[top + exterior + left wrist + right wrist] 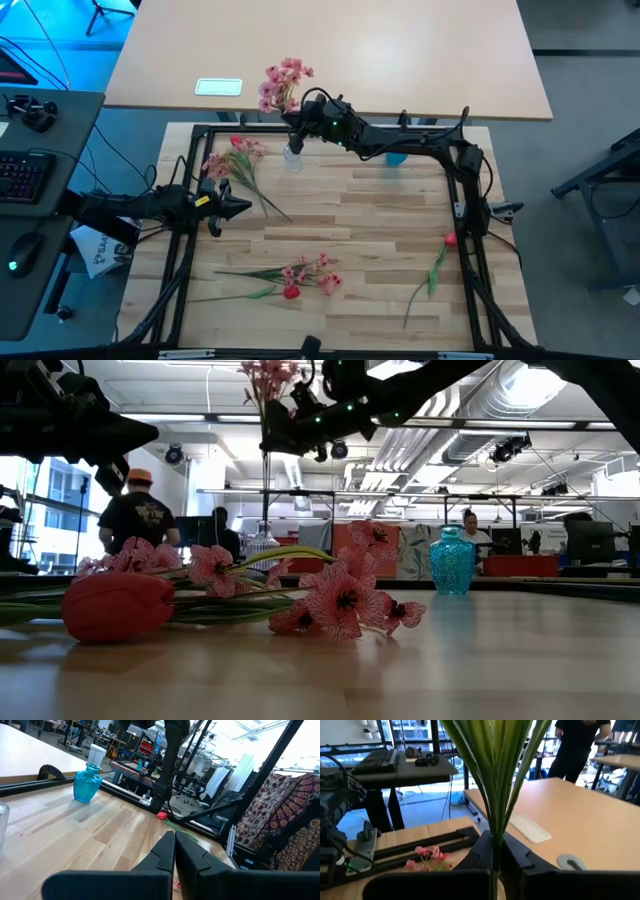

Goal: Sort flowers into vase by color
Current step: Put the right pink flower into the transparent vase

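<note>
My right gripper is shut on a pink spray high over the clear glass vase at the far left. In the low view the spray's stem runs straight down to that vase. My left gripper is shut and empty at the table's left side. Another pink spray lies flat by the clear vase. A pink spray and a red tulip lie near the front edge. A second red tulip lies at the right. The blue vase stands at the far edge. My right gripper pinches the pink spray's green stem and leaves between its two fingers, below the blossoms. The fingers lie level, across the stem. The spray stands upright, blossoms up, lifted off the table. Its lower stem reaches the clear vase's mouth.
A black frame runs round the wooden table. A larger tan table stands behind it. The wood between the vases and the front flowers is bare. People stand and sit in the room beyond.
</note>
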